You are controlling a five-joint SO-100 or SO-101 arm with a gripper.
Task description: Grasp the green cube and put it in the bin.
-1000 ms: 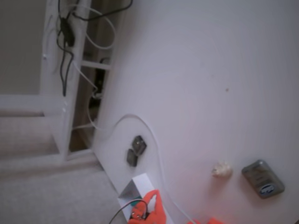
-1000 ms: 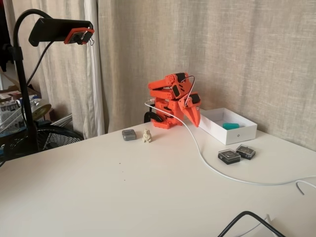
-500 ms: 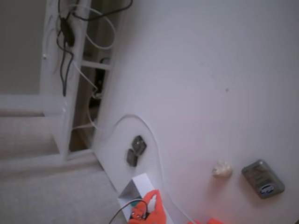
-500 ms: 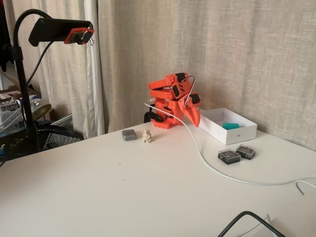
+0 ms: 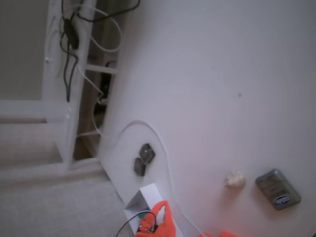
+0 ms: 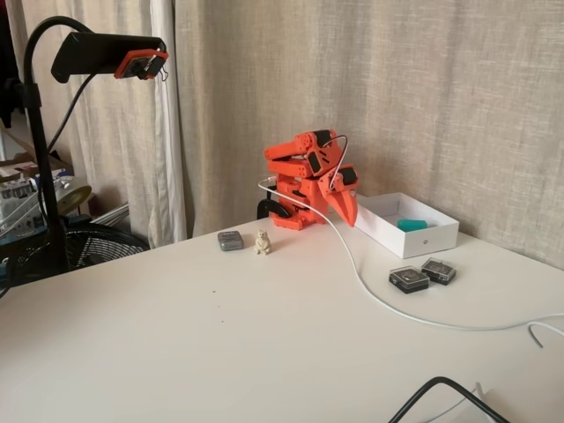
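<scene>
- At nine o'clock of the side fixed view, on the white counter (image 6: pixel 176 352): small grey case (image 6: pixel 230 241), beige figurine (image 6: pixel 262 242) just beside it.
- At centre: folded orange arm, hand (image 6: pixel 347 211) pointing down, fingertips together, holding nothing.
- At three o'clock of the hand: white bin (image 6: pixel 407 236), green cube (image 6: pixel 411 226) lying inside.
- At five o'clock of the bin: two dark grey pieces (image 6: pixel 423 274), white cable (image 6: pixel 370 291) alongside.
</scene>
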